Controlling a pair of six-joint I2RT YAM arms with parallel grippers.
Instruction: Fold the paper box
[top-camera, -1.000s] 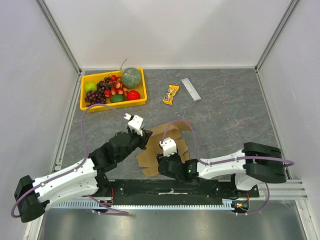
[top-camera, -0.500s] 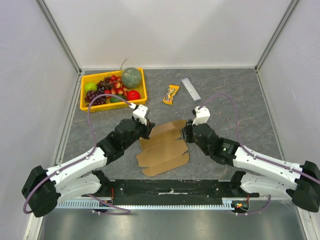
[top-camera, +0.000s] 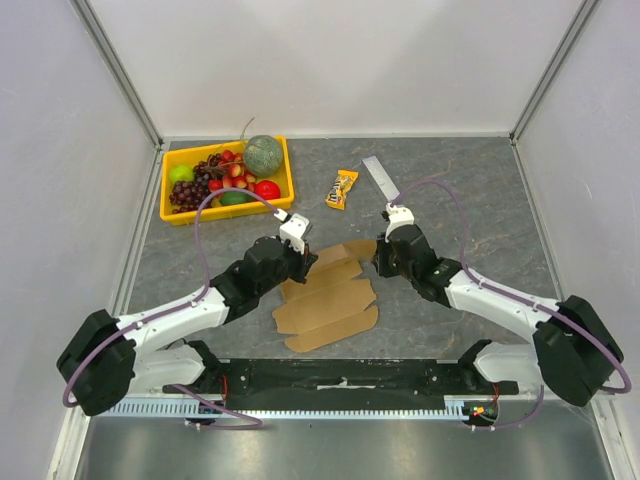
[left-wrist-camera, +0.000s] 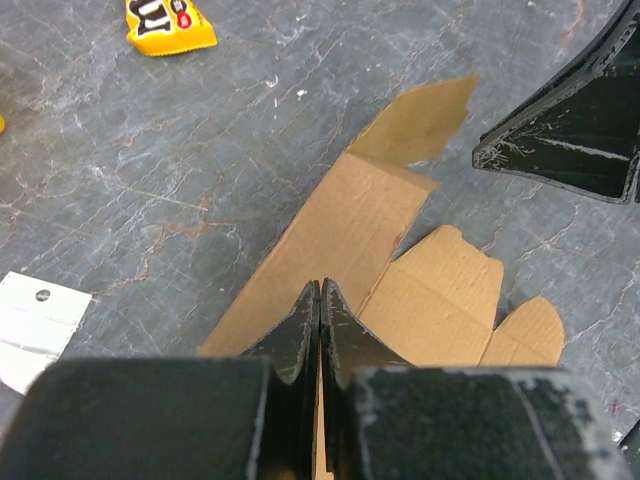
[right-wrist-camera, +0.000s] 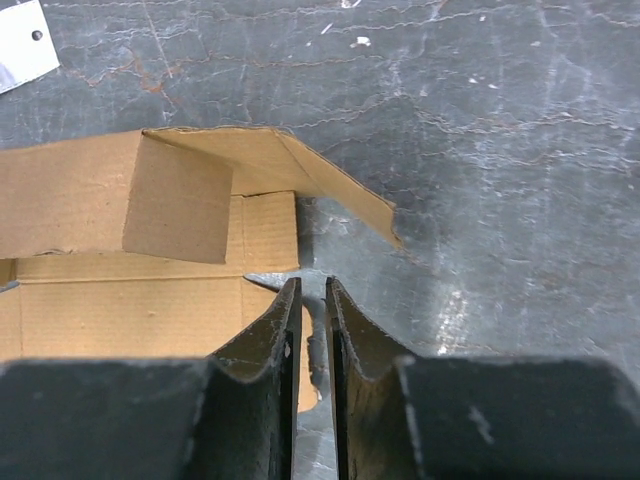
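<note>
paper box (top-camera: 325, 305) is a die-cut sheet lying mostly flat on the surface (top-camera: 470, 230), toward the near edge and about midway between the left and right edges. Far end is partly up: one panel stands and a flap (right-wrist-camera: 345, 200) slopes off it toward the right.

left pincer (left-wrist-camera: 320, 300): clenched, tips pressed together over the sheet's left side. No cardboard visible between the tips. Can't tell if they touch the sheet.

right pincer (right-wrist-camera: 312, 292): nearly clenched, thin slit left, nothing in it. Tips sit just at the sheet's right edge, beside the sloped flap.

Handling, my read:
- light, so it will slide on the surface if pushed from one side only. Needs the other arm pinning it.
- stiff across the panels, hinges only on the score lines. Fold along those.
- thin edges, hard to pinch while flat. Grab a raised flap or panel edge instead.
- tabs are small and crease easily, so go gently.

candy packet (top-camera: 342, 189), grey bar (top-camera: 382, 178) and fruit tray (top-camera: 226, 213) sit toward the far edge, well apart from the box.
</note>
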